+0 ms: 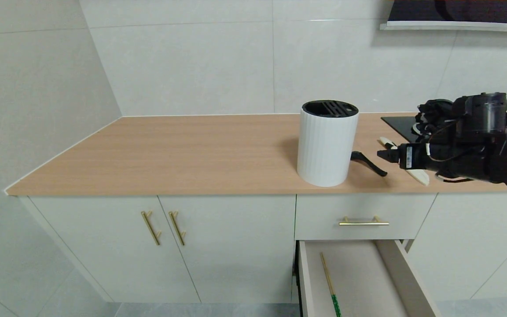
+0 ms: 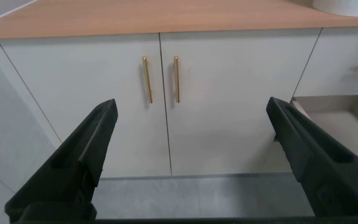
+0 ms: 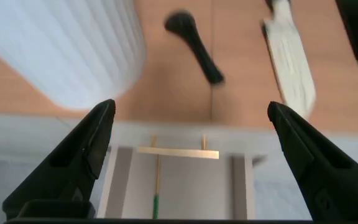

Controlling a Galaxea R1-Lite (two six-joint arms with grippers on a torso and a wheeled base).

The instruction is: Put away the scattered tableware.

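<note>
While the head view shows the holder (image 1: 327, 149) slotted on top, the right gripper (image 3: 191, 162), parted like the left gripper (image 2: 191, 155), overlooks a black utensil (image 3: 194, 46) and pale spatula (image 3: 291, 65).

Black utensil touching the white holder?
Apart. Right wrist view shows bare countertop between the black utensil and the white holder.

I register: white ribbed holder (image 1: 326, 152), black top; cream utensil (image 1: 420, 177); tan chopstick (image 1: 328, 278), green tip; my black right gripper (image 1: 381, 155).
</note>
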